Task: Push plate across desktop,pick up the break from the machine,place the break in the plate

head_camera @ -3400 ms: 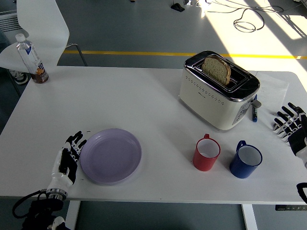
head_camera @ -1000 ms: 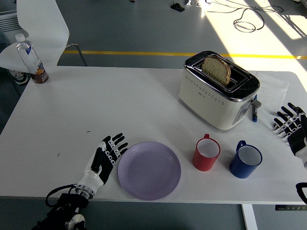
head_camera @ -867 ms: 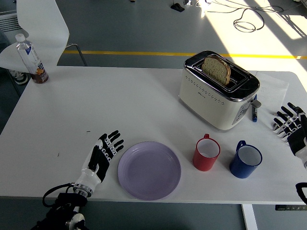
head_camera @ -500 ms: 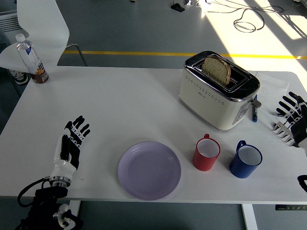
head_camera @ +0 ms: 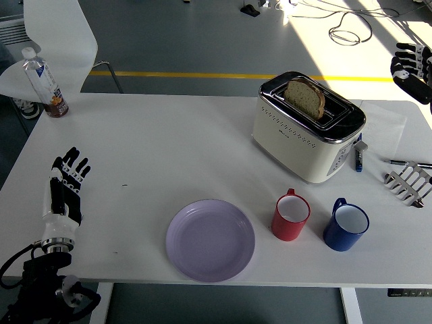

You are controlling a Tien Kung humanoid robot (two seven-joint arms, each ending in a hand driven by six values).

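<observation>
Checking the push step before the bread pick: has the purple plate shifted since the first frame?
Yes. The purple plate has slid right along the near edge and now sits just left of the red mug, closer than before.

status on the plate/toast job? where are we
Push looks done: the purple plate sits near the front edge beside the red mug, and the left hand is off it, open at the table's left. In hand: the right hand is raised at the far right, above and right of the toaster, holding nothing. Left: the bread is in the slot, not yet grasped or plated.
</observation>
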